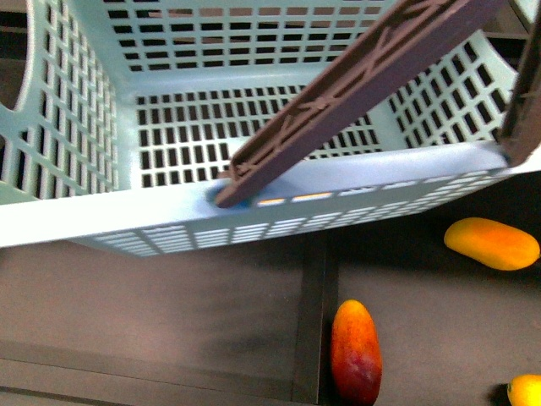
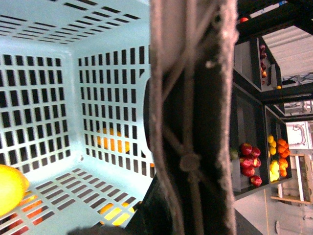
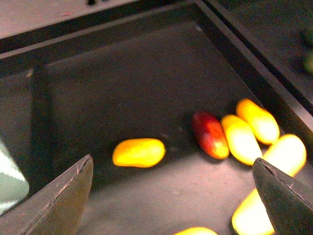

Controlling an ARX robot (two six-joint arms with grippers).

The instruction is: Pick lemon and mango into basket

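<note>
The lemon lies in the basket, so a mango looks next. The right tool hangs, fingers apart, above that lone one in the tray and must drop and close on it. The left tool's state cannot be told.

One basket; one lemon; two red mangoes; four yellow mangoes clearly seen (parts of perhaps two more, right wrist view).
</note>
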